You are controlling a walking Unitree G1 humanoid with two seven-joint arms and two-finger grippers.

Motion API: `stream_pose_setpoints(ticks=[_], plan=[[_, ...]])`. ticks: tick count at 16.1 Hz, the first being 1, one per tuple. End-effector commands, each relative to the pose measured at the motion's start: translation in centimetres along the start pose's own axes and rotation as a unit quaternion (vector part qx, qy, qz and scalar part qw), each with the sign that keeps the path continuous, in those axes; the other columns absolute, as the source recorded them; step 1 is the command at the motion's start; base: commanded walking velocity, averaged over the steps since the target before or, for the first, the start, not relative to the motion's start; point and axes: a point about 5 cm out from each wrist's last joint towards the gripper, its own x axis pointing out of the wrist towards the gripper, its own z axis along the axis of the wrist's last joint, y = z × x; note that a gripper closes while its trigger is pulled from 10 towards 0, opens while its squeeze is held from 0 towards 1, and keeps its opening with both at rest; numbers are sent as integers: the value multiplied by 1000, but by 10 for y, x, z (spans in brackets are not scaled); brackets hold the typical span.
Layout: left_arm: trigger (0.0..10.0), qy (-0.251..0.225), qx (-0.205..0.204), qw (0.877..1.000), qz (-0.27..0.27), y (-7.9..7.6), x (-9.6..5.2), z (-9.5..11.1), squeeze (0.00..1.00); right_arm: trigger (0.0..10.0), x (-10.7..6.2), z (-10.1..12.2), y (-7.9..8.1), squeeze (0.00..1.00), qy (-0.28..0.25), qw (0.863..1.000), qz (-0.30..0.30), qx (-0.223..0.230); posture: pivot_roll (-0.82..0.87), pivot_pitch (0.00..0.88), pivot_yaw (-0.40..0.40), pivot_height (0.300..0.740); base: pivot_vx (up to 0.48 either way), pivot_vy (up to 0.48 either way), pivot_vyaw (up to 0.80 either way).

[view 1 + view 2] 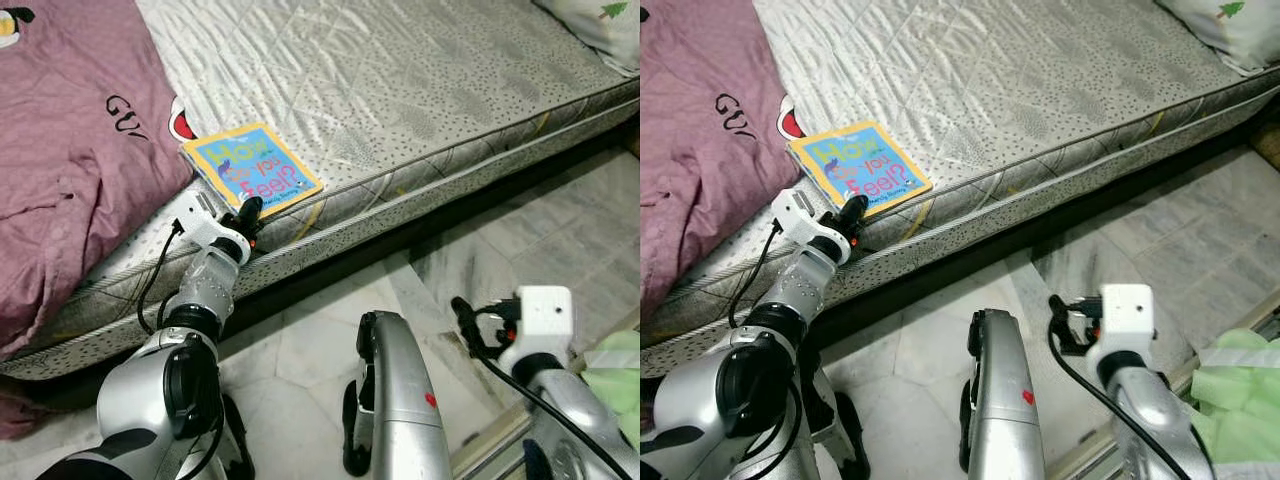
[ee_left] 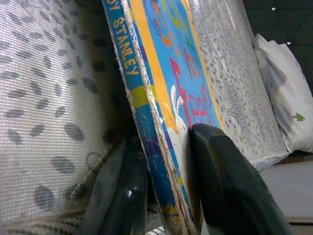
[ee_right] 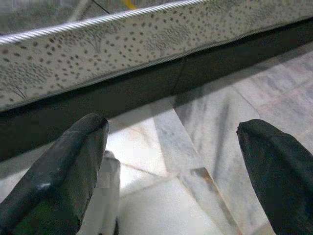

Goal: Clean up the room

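The book [image 1: 252, 168] at the mattress [image 1: 420, 90] edge is gripped by the left gripper [image 1: 247, 217]. A lift clear is judged next. The right gripper [image 3: 171, 161] is held open.

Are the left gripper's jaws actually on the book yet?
Touching. The left wrist view shows the left gripper with one jaw pressed on each face of the book at its edge.
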Motion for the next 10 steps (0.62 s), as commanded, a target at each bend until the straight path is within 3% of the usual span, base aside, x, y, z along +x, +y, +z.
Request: stream_pose_setpoints(ticks=[1, 2, 3, 4, 5, 8, 9, 10], plan=[[0, 19, 14, 1000, 18, 7, -4, -9, 0, 10000, 2, -5, -1, 0, 7, 1000, -8, 2, -237, 177, -78, 495, 0, 0, 0], [0, 13, 21, 1000, 17, 6, -3, -7, 0, 10000, 3, -4, 0, 0, 4, 1000, -8, 4, -234, 176, -77, 495, 0, 0, 0], [0, -14, 67, 997, 19, 3, -1, 4, 0, 10000, 9, -3, 5, 0, -4, 1000, -4, 12, -209, 159, -58, 495, 0, 0, 0], [0, -23, 86, 996, 19, 2, -1, 8, 0, 10000, 11, -2, 7, 0, -6, 1000, -2, 14, -205, 155, -55, 495, 0, 0, 0], [0, -67, 147, 987, 23, -1, -2, 19, 0, 10000, 19, -1, 14, 0, -17, 999, 4, 27, -172, 133, -30, 495, 0, 0, 0], [0, -124, 243, 962, 16, -2, -12, 30, 0, 10000, 30, 0, 25, 0, -29, 999, 13, 44, -123, 105, -2, 495, 0, 0, 0], [0, -151, 292, 944, 20, 3, -27, 36, 0, 10000, 39, 0, 35, 0, -36, 997, 18, 59, -81, 81, 19, 495, 0, 0, 0], [0, -160, 309, 937, 23, 4, -33, 37, 0, 10000, 42, 0, 38, 0, -40, 997, 21, 64, -81, 81, 19, 495, 0, 0, 0]])
